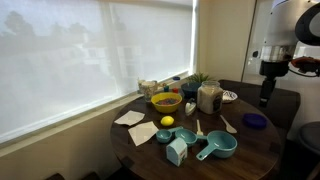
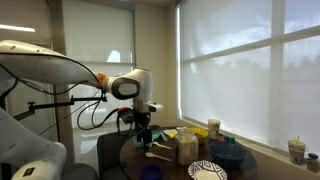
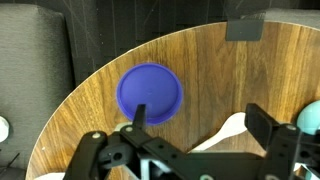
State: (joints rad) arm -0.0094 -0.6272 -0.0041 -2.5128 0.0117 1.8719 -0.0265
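- Blue flat round disc (image 3: 150, 93), smooth and matte, one of its kind, lies on the right side of the table near its edge, just left of the spoon in the wrist view.
- Black metal two-fingered gripper (image 3: 180, 135) hangs above the disc with its jaws spread wide and nothing between them.
- Round dark wooden table (image 3: 200, 60) shows a streaked grain.
- One white spoon (image 3: 235, 128) lies just right of the disc.
- Farther left in an exterior view are one glossy yellow bowl (image 1: 165, 101), one yellow lemon (image 1: 167, 121) and two pale square paper napkins (image 1: 128, 118).
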